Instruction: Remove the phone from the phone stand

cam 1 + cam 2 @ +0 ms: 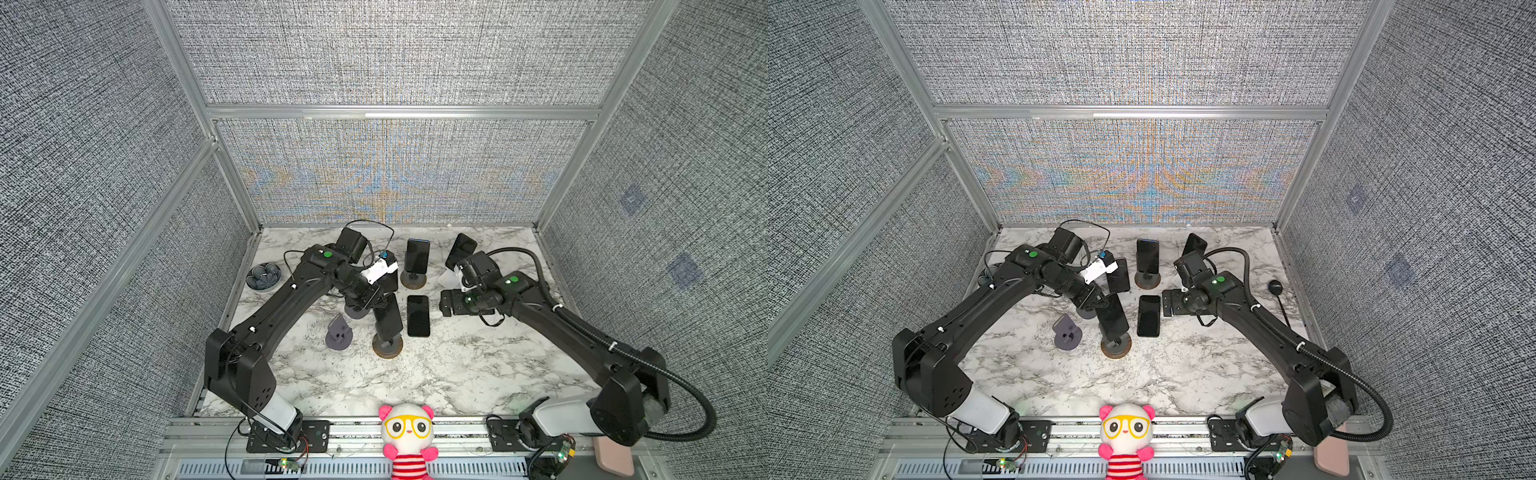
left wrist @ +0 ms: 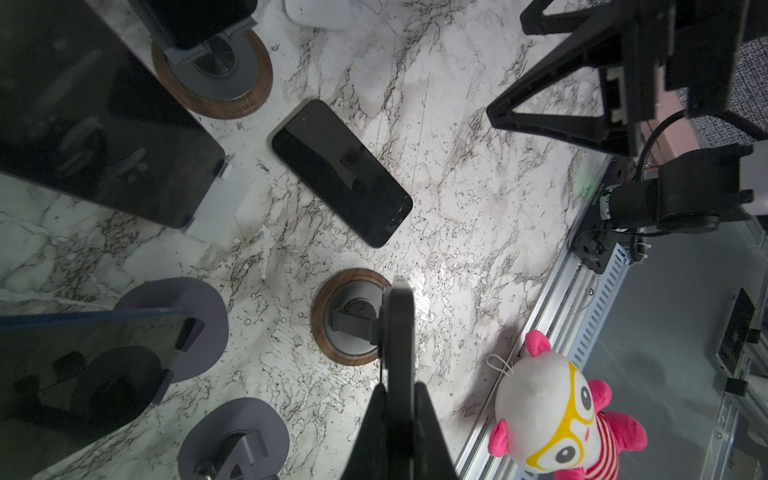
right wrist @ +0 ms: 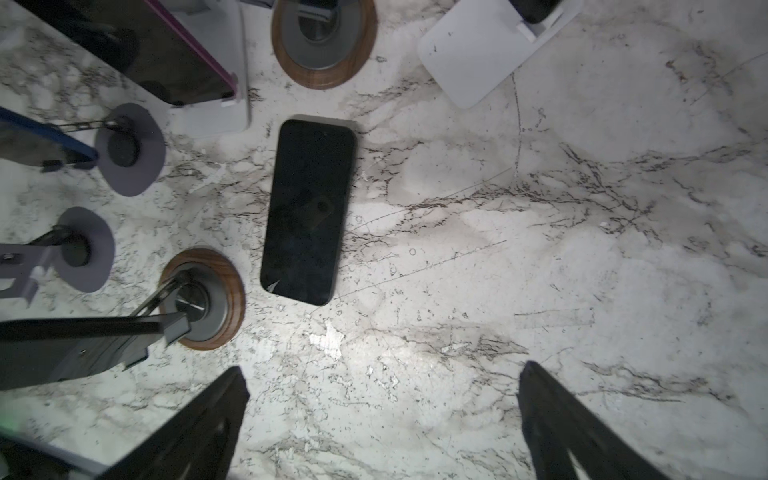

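Note:
A black phone [image 1: 389, 318] leans upright in a phone stand with a round wooden base [image 1: 387, 348] at the table's middle. My left gripper [image 1: 379, 300] is shut on the phone's upper end. In the left wrist view the phone [image 2: 398, 328] shows edge-on, pinched between the two fingers [image 2: 428, 419], with the stand's base [image 2: 332, 353] below it. My right gripper [image 1: 445, 303] hangs open over bare marble to the right; in the right wrist view [image 3: 383, 371] nothing lies between its fingers.
A second black phone [image 1: 418, 316] lies flat beside the stand. Behind are a phone on a wooden-based stand [image 1: 417, 255], one on a white stand [image 1: 460, 248], an empty grey stand [image 1: 338, 332], a grey bowl [image 1: 263, 276]. A plush toy [image 1: 407, 436] sits at the front rail.

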Robot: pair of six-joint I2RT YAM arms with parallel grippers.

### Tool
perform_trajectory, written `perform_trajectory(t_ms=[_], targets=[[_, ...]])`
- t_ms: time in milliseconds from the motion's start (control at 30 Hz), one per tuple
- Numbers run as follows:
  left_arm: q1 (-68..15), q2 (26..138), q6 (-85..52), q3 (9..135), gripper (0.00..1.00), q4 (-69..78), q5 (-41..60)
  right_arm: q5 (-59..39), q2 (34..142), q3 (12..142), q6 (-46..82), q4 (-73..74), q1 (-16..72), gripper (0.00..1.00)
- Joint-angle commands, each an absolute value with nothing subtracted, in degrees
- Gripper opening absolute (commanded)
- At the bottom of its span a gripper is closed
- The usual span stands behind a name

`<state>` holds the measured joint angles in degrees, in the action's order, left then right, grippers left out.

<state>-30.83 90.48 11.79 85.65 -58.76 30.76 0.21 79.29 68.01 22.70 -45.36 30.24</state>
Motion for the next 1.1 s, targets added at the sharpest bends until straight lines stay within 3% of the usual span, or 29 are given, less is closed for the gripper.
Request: perform_trajectory(t_ms=[0,533,833,1067], targets=[[-30.8,91.3,11.8,88.0,0.00,-60.9,34.7,-4.1,77.3,69.9,20.2,-46.2,31.7,0.96],[-30.1,101.6,9.8,108.0,0.00,-72.6,50.3,2.4,76.0,80.8,13.2,-50.3,46.7,0.91],[-27.8,104.5,6.0,108.1,0.00,-71.4,57.9,8.3,80.7,85.9,11.6,-51.4,53.2,0.92],[-26.7,102.5,7.4,103.6,0.00,-68.5,59.2,10.7,84.8,86.3,10.6,-48.6,53.4,0.97]])
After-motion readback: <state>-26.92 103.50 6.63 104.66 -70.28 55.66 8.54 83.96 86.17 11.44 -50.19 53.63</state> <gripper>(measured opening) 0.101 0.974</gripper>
